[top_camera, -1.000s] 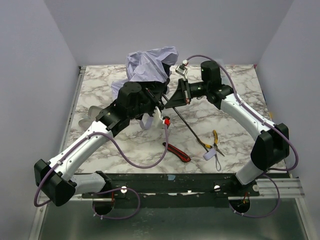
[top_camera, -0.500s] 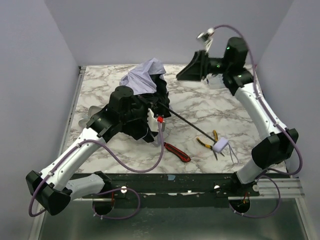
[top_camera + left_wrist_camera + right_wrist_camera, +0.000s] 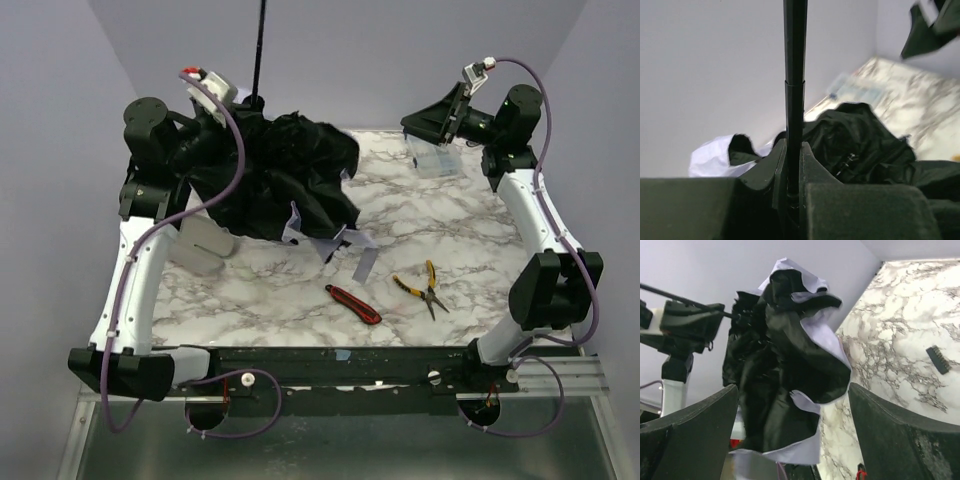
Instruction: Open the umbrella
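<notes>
While left claw point(image 3: 792, 170) clamps the umbrella point(image 3: 290, 180) by its shaft, right claw point(image 3: 792, 425) gapes wide — well apart.

Slack umbrella point(image 3: 290, 180) hangs over the table's point(image 3: 480, 230) rear-left corner, closing that approach — its shaft point(image 3: 260, 50) rises out of the overhead view. Open marble runs from the middle to the right edge. Red cutter point(image 3: 352, 304) and pliers point(image 3: 425, 285) lie toward the front edge, clear box point(image 3: 437, 160) near the rear-right corner, apparently a pale container point(image 3: 205, 248) by the left edge.
</notes>
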Robot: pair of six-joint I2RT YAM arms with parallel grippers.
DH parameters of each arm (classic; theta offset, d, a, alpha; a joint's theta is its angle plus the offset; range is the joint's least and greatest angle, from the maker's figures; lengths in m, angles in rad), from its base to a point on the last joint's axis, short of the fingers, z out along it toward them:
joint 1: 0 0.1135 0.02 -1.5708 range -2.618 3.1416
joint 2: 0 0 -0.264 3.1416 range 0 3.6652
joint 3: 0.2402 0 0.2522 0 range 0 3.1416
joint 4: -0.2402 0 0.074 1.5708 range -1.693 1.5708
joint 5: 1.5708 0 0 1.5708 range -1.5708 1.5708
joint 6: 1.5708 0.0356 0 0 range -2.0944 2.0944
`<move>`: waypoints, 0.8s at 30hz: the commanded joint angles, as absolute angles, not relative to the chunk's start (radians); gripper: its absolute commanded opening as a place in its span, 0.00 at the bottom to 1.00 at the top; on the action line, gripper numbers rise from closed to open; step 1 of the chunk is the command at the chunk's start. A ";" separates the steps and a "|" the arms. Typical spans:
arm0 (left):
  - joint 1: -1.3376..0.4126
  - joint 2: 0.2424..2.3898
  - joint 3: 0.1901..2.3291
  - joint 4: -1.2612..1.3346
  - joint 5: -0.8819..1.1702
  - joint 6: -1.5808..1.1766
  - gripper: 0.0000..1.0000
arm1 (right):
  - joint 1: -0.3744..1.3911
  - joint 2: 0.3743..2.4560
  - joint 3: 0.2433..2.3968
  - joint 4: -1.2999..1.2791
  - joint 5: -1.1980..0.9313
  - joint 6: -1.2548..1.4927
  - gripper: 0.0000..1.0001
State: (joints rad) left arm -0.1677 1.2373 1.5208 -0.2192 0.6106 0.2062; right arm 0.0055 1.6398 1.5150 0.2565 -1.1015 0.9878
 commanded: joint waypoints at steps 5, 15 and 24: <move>-0.236 1.296 1.459 0.068 0.910 -0.523 0.00 | 0.048 1.509 1.528 0.098 -1.003 0.657 0.94; -0.433 1.273 1.457 -0.184 0.832 -0.118 0.00 | 0.190 1.492 1.631 0.016 -0.944 0.427 0.97; -0.479 1.270 1.424 -0.158 0.831 -0.133 0.00 | 0.306 1.450 1.556 0.187 -1.015 0.478 0.99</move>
State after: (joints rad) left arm -0.4793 1.3014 1.4235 -0.1997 0.8280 -0.1455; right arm 0.2684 1.4975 1.6062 0.0849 -0.9779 0.4702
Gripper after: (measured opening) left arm 0.090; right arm 0.982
